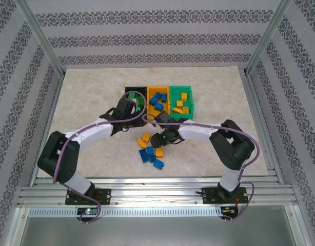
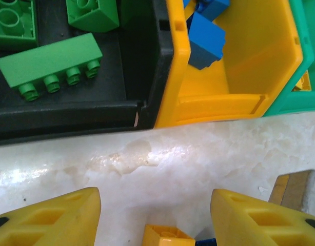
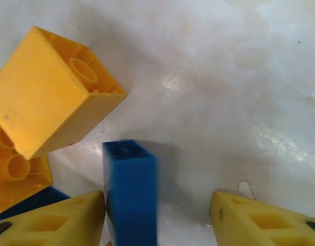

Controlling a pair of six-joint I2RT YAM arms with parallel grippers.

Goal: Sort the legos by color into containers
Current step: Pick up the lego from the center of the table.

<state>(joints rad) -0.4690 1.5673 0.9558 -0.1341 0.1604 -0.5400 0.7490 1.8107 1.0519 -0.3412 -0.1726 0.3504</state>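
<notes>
1. Your right gripper [image 3: 156, 207] has its jaws apart and nothing clamped. A narrow blue lego [image 3: 131, 184] stands on end between them, touching the lower-left finger, while the other finger is clear of it.
2. The blue lego is probably light, rigid and slick, and being tall it could tip easily. Take it across the flat side faces, centred.
3. At upper left, a yellow lego [image 3: 50, 92] tilts against a second yellow lego [image 3: 16, 174]. Don't nudge them.
4. Your left gripper [image 2: 155, 197] is also spread and empty, over bare table [image 2: 198, 159] in front of the bins.
5. The black bin [image 2: 70, 118] holds green legos [image 2: 50, 59], and the orange bin [image 2: 224, 102] holds blue legos [image 2: 206, 38]. The green bin [image 2: 306, 92] sits at the right edge.
6. The blue lego likely belongs in the orange bin.
</notes>
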